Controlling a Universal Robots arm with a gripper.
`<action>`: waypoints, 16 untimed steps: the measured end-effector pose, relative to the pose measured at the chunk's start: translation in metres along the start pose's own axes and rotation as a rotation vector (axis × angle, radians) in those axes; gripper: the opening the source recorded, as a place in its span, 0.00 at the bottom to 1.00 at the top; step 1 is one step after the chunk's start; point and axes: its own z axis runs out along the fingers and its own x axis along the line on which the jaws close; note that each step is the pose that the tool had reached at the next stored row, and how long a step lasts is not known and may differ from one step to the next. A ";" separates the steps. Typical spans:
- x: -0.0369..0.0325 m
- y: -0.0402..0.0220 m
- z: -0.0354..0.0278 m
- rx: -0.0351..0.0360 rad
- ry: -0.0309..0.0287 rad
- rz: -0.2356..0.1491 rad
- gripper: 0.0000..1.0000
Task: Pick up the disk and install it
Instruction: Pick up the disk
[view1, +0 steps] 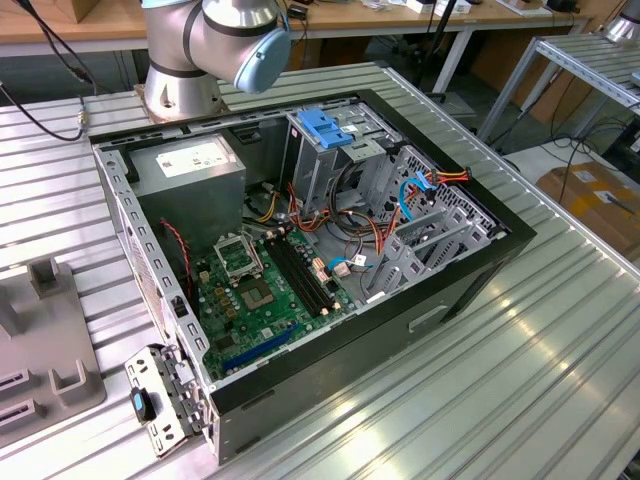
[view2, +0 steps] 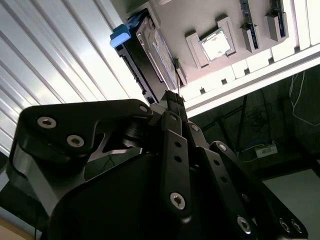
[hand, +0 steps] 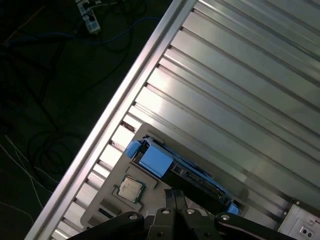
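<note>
The disk (hand: 180, 172) sits on edge just beyond my pincer (hand: 175, 195). My pincer is closed narrow, aimed at it above the tabletop (hand: 240, 90).

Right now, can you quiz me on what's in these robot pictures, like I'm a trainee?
1. True or false: the disk already sits inside the computer case.
2. What colour are the disk's side rails? A red, B blue, C green.
3. Fill in: the gripper is nearest the ____.
Key: 1 false, it rests on the grey tray; 2 B; 3 disk.
</note>
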 end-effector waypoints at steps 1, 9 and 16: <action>0.0000 0.0000 0.0000 0.0002 0.0004 -0.010 0.11; 0.0000 0.0000 0.0000 0.0031 0.0054 -0.131 0.11; 0.0000 0.0000 0.0000 0.0038 0.0066 -0.162 0.11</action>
